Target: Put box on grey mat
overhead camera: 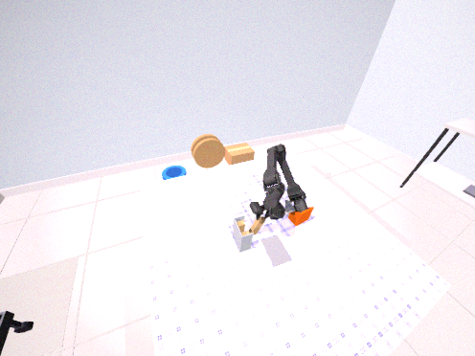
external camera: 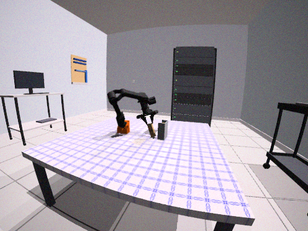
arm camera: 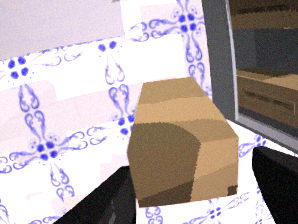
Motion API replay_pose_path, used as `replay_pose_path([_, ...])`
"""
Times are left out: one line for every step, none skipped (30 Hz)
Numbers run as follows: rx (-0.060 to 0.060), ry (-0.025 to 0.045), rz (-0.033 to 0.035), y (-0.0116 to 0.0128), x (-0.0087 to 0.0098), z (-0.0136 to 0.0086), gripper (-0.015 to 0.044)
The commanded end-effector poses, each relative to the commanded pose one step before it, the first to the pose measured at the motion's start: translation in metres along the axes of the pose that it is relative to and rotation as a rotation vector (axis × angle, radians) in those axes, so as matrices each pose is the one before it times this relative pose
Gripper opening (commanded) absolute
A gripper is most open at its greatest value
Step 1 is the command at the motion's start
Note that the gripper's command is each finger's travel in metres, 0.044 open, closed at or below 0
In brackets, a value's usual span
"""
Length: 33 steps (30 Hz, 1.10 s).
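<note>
Jaws: The black jaws stand about half open around a tan box without gripping it; a gap shows beside one finger in the wrist view.
Loose box: Tilted, outside the bin and off the mat, its lower end at or just above the checked worktop; contact cannot be told. Its code is unreadable, so whether it is the ER box cannot be told.
Bin: The grey bin stands at eight o'clock from that box in the top view, with two tan boxes inside.
Mat: The grey mat lies at five o'clock in the top view, bearing no box.
</note>
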<state>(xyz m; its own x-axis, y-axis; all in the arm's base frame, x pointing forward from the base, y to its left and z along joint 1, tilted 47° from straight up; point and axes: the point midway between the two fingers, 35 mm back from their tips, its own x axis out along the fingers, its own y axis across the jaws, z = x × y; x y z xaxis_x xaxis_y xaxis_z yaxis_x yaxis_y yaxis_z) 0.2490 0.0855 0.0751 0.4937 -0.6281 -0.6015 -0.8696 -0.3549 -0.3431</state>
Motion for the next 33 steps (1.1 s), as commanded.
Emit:
replay_pose_path([0.0011,0.00082,0.06224,-0.0068,0.00282,0.00067,0.0235])
replay_pose_path([0.0001,-0.00001,0.0115,-0.00168,0.00024,-0.00003,0.0235])
replay_pose_path([0.0001,-0.00001,0.01151,-0.00169,0.00024,-0.00003,0.0235])
replay_pose_path([0.0001,-0.00001,0.01152,-0.00169,0.00024,-0.00003,0.0235])
replay_pose_path([0.0001,-0.00001,0.01153,-0.00169,0.00023,-0.00003,0.0235])
replay_pose_path([0.0001,-0.00001,0.01153,-0.00169,0.00023,-0.00004,0.0235])
replay_pose_path([0.0001,-0.00001,0.01153,-0.00169,0.00023,-0.00004,0.0235])
replay_pose_path([0.0001,-0.00001,0.01152,-0.00169,0.00023,-0.00004,0.0235])
replay_pose_path([0.0001,-0.00001,0.01152,-0.00169,0.00023,-0.00004,0.0235])
replay_pose_path([0.0001,-0.00001,0.01152,-0.00169,0.00023,-0.00004,0.0235])
replay_pose_path([0.0001,-0.00001,0.01151,-0.00169,0.00023,-0.00004,0.0235])
replay_pose_path([0.0001,-0.00001,0.01151,-0.00169,0.00023,-0.00004,0.0235])
replay_pose_path([0.0001,-0.00001,0.01151,-0.00169,0.00023,-0.00004,0.0235])
replay_pose_path([0.0001,-0.00002,0.01151,-0.00168,0.00023,-0.00004,0.0235])
replay_pose_path([0.0001,-0.00002,0.01151,-0.00168,0.00023,-0.00004,0.0235])
replay_pose_path([0.0001,-0.00002,0.01151,-0.00168,0.00023,-0.00004,0.0235])
replay_pose_path([0.0001,-0.00002,0.01075,-0.00157,0.00021,-0.00004,0.0235])
replay_pose_path([0.0002,-0.00003,0.01023,-0.00148,0.0002,-0.00005,0.0235])
replay_pose_path([0.0001,-0.00003,0.00827,-0.00119,0.00017,-0.00004,0.0235])
replay_pose_path([0.0001,-0.00002,0.00525,-0.00075,0.00011,-0.00003,0.0235])
replay_pose_path([0.0,-0.00001,0.0018,-0.00026,0.00004,-0.00001,0.0235])
replay_pose_path([-0.0001,-0.0011,-0.03755,0.00286,-0.00225,-0.0008,0.0261])
replay_pose_path([0.0,0.0,0.0,0.0,0.0,0.0,0.0287])
replay_pose_path([0.0,0.0,0.0,0.0,0.0,0.0,0.0314])
replay_pose_path([0.0,0.0,0.0,0.0,0.0,0.0,0.034])
replay_pose_path([0.0,0.0,0.0,0.0,0.0,0.0,0.0366])
replay_pose_path([0.0,0.0,0.0,0.0,0.0,0.0,0.0392])
replay_pose_path([0.0,0.0,0.0,0.0,0.0,0.0,0.0419])
replay_pose_path([0.0,0.0,0.0,0.0,0.0,0.0,0.044])
replay_pose_path([0.0,0.0,0.0,0.0,0.0,0.0,0.044])
replay_pose_path([0.0,0.0,0.0,0.0,0.0,0.0,0.044])
replay_pose_path([-0.0001,-0.00018,0.00026,-0.00022,-0.00162,0.00008,0.044])
replay_pose_path([-0.0003,-0.00046,0.00078,-0.0006,-0.00487,0.0002,0.044])
